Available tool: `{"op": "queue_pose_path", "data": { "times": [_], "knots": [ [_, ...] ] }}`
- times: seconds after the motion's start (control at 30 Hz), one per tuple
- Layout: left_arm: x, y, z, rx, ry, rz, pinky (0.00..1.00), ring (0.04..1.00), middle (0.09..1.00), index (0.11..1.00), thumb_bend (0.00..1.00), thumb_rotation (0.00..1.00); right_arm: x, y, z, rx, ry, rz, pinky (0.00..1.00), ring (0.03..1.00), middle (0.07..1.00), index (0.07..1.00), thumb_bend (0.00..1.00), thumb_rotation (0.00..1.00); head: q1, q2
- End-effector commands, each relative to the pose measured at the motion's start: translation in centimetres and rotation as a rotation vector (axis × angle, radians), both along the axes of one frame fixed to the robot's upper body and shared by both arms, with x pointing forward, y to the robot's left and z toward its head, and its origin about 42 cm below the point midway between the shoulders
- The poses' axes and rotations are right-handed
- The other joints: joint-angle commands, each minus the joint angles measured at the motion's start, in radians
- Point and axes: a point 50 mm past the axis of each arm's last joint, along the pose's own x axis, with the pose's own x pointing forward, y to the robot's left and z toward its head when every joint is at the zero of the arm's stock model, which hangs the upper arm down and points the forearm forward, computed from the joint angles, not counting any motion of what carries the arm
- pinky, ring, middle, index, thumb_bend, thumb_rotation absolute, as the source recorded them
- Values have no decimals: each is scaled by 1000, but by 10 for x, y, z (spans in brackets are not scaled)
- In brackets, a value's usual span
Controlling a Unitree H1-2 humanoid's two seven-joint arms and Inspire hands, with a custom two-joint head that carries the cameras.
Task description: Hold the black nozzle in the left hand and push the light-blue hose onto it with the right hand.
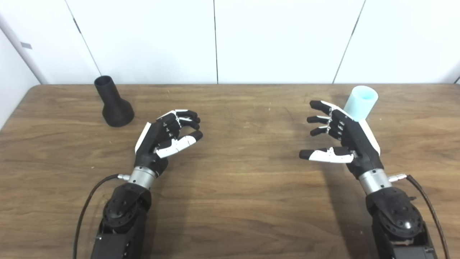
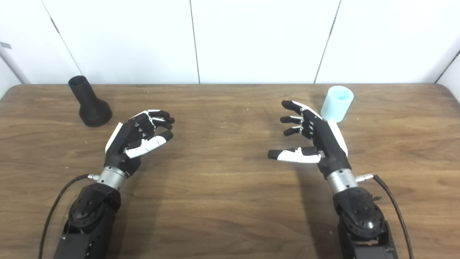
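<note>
A: Which parts are on the wooden table [image 1: 230, 201]?

B: The black nozzle [image 1: 113, 102] stands at the far left, wide base down and narrow open end tilted up and away. The light-blue hose [image 2: 336, 103], a short tube, stands upright at the far right with its open mouth upward. The two are well apart.

A: How is the left hand [image 1: 163, 138] set?

B: Empty, palm turned inward. Its fingers [image 1: 187, 118] curl loosely with the thumb near them but not touching; a gap remains, with nothing inside. It is near the nozzle, to that part's right and closer to the robot, without contact.

A: And the right hand [image 2: 316, 138]?

B: Also empty. Its fingers [image 2: 293, 118] are spread apart and extended toward the table's centre, the thumb held straight below them with a wide gap between. The hose stands just behind the back of the hand; in the left eye view the hand overlaps its base, so contact cannot be judged there, while the right eye view shows them barely apart.
</note>
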Motion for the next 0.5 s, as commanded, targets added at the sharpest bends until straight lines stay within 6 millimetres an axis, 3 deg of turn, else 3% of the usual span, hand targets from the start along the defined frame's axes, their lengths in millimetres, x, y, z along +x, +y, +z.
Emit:
{"op": "queue_pose_path", "data": {
  "times": [0.0,0.07,0.2,0.27,0.47],
  "knots": [
    [7,-3,22,-17,-79,-7,818,514,489,519,508,0,5,0,19,4,-72,13,585,736,856,798,799,105,1,1],
    [7,-2,22,-17,-73,-7,711,456,490,529,499,0,5,0,19,7,-72,13,584,735,856,798,799,105,1,1],
    [8,-2,21,-7,-70,0,725,453,488,524,498,0,6,1,19,12,-73,15,582,735,856,798,799,103,0,3],
    [8,-2,22,12,-77,11,684,454,489,523,498,0,6,2,20,13,-73,16,580,735,856,798,799,103,0,3],
    [7,-2,23,42,-71,17,470,452,516,489,497,0,6,2,20,13,-75,15,578,735,856,798,798,98,-1,2]
  ]
}}
